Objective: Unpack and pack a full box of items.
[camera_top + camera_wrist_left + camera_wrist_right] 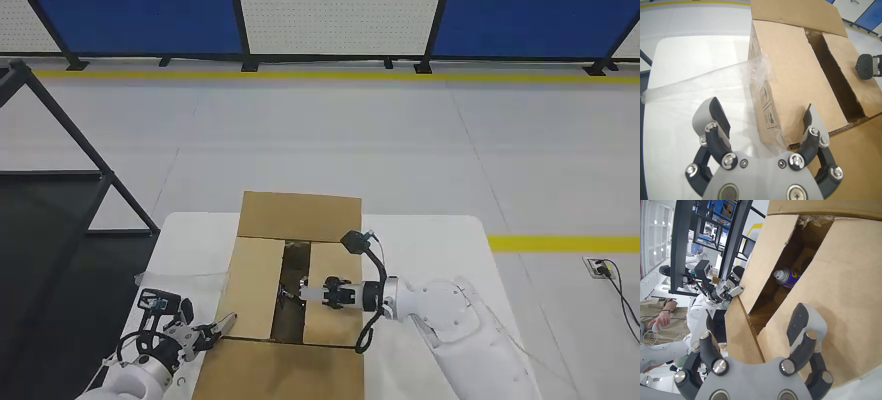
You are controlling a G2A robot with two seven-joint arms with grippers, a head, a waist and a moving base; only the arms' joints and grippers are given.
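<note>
Two grippers sit at the box (298,268), both with fingers spread and holding nothing. The left gripper (762,103) straddles the box's near left corner. One of its fingers (719,115) hangs outside the wall, over the film (704,85). The other sits above the left flap (795,79), close to its near edge; whether it touches the cardboard I cannot tell.

The right gripper (761,321) hangs over the middle of the box top, at the slot between the two side flaps. One of its pads (797,323) lies on or just above the right flap (838,285). Its other finger is higher up.

The box stands in the middle of the table (440,250). The far flap (300,214) and near flap are folded outward, while the left and right flaps are folded down almost flat, with a dark slot between them.

Through that slot the can (786,277) shows inside the box. It stands upright, blue with a white cap, and is partly tucked under the right flap's edge.

The clear film lies on the table left of the box, with one end clinging to the box's left wall.
</note>
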